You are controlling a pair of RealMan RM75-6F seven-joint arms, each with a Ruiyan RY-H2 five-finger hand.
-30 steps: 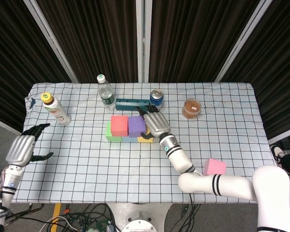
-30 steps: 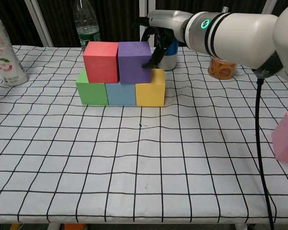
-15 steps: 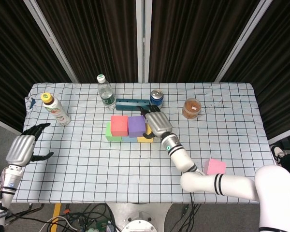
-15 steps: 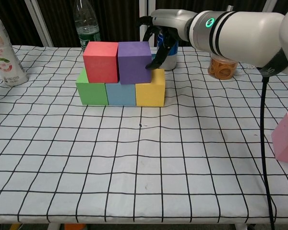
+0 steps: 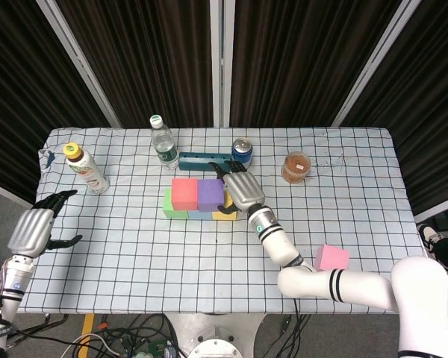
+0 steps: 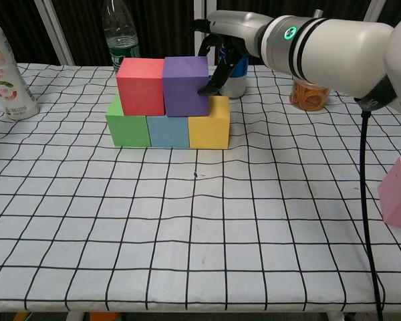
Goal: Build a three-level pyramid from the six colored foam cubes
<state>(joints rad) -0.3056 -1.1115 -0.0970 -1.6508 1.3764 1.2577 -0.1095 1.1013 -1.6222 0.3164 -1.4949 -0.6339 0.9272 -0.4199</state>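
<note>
A green cube (image 6: 128, 130), a blue cube (image 6: 168, 132) and a yellow cube (image 6: 209, 124) form a row on the table. On top of them sit a red cube (image 6: 140, 87) and a purple cube (image 6: 185, 87), side by side and touching. My right hand (image 6: 219, 41) hovers at the purple cube's right rear corner, one fingertip at its front face near the right edge, and holds nothing. A pink cube (image 6: 397, 194) lies alone at the right near the table's front edge. My left hand (image 5: 33, 231) hangs off the table's left edge, fingers apart and empty.
Behind the stack stand a water bottle (image 5: 163, 142), a teal box (image 5: 204, 160) and a blue can (image 5: 242, 151). A jar of snacks (image 5: 296, 165) is at the back right, a drink bottle (image 5: 86, 168) at the back left.
The right hand's fingertip has nudged the purple cube slightly left against the red cube. The left hand has not moved.
</note>
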